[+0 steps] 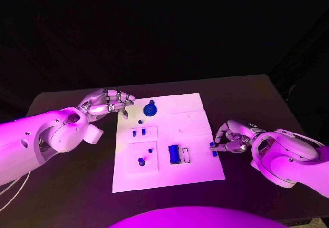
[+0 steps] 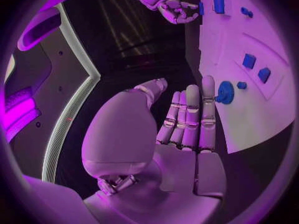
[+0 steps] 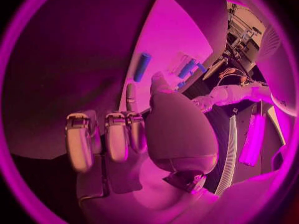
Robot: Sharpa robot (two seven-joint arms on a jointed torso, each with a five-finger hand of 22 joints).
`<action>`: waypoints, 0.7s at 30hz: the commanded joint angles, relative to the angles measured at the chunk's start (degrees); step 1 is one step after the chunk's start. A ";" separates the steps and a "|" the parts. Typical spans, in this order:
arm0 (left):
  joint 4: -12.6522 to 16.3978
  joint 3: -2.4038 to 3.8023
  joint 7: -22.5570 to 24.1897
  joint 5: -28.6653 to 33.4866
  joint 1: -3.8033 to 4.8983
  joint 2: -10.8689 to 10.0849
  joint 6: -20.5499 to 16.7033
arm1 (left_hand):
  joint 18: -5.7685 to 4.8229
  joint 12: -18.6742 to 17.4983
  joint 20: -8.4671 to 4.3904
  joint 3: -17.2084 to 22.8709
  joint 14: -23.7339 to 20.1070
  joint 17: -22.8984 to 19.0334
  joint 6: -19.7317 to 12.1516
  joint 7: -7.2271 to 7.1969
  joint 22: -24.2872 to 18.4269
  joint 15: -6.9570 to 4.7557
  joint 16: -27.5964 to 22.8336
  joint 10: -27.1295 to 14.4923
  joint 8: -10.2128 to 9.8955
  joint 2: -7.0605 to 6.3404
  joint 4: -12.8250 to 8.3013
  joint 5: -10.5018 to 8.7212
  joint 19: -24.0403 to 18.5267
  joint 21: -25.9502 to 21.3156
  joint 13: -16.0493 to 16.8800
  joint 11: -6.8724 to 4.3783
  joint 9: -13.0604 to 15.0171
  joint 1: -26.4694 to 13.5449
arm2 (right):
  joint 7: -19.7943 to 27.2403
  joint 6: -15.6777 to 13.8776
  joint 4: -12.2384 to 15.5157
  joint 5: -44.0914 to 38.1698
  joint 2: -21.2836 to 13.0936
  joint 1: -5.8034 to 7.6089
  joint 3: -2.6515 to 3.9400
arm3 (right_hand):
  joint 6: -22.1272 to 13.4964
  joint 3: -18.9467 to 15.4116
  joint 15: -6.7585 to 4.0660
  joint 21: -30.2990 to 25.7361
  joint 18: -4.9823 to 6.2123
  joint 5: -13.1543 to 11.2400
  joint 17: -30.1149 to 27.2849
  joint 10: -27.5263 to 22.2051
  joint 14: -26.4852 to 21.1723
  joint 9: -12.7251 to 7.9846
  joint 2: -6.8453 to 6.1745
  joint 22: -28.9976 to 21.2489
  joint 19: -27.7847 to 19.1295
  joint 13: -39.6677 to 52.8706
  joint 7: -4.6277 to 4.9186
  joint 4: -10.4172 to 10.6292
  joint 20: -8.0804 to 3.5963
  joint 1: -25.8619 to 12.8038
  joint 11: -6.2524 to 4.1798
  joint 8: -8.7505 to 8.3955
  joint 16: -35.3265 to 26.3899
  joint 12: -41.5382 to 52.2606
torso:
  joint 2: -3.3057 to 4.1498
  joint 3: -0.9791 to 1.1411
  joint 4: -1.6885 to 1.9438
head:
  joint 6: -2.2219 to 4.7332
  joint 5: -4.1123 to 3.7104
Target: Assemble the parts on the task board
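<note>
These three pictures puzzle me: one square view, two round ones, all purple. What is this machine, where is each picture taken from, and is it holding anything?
It is a robot with two white arms ending in silver many-fingered hands. The square picture comes from a camera on its head, looking down at a black table. The round ones come from fisheye cameras at each wrist, looking past that arm's own palm.

On the table lies a white task board with small blue parts: a round blue piece near the far edge, a long blue block nearer the robot, and several smaller ones.

The left hand hovers at the board's far left corner, fingers apart, holding nothing. The right hand is at the board's right edge and seems to pinch a small blue part.
</note>
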 commanded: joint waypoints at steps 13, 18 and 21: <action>0.24 0.02 0.70 0.40 -0.01 -0.13 1.03 | 0.83 -0.24 0.17 -0.02 -0.32 0.10 -0.45 1.20 -0.06 0.14 -0.26 -0.41 0.21 0.47 0.28 0.31 0.40 0.13 -0.07 0.17 -0.10 0.06 | -3.28 4.03 -1.29 -3.75 2.58 -1.57 -0.03 | 1.15 0.64 -0.83 0.25 -0.39 0.07 13.84 5.30 5.83 0.22 0.46 15.10 6.00 14.59 -0.47 0.02 -0.65 -0.67 -0.83 0.69 -0.05 -0.12 | 0.00 0.08 -0.07 | -0.24 0.16; 0.20 0.02 0.68 0.40 -0.02 -0.14 1.05 | 0.83 -0.19 0.20 -0.12 -0.34 0.13 -0.48 1.17 -0.11 0.15 -0.23 -0.45 0.26 0.52 0.56 0.32 0.42 0.06 -0.08 0.17 -0.11 -0.07 | -3.49 3.42 -1.76 -4.18 3.45 -1.73 -0.03 | 1.01 3.40 -1.10 0.25 -0.39 0.17 13.92 5.35 5.85 0.04 2.17 15.10 6.00 14.62 -0.67 -0.18 -1.00 3.51 -1.07 0.38 -0.02 -0.04 | 0.00 0.09 -0.02 | -0.33 0.08; 0.17 0.02 0.67 0.40 -0.02 -0.14 1.06 | 0.83 -0.19 0.20 -0.12 -0.34 0.13 -0.48 1.17 -0.11 0.15 -0.23 -0.45 0.26 0.52 0.56 0.32 0.42 0.06 -0.08 0.17 -0.11 -0.07 | -3.88 2.88 -1.90 -4.87 3.67 -1.77 -0.03 | 1.06 6.26 -1.25 0.25 -0.39 -0.22 14.02 5.41 5.87 -0.18 2.87 15.10 6.00 14.67 -0.84 -0.27 -1.13 5.56 -1.21 0.10 0.03 0.08 | 0.00 0.07 -0.04 | -0.37 0.05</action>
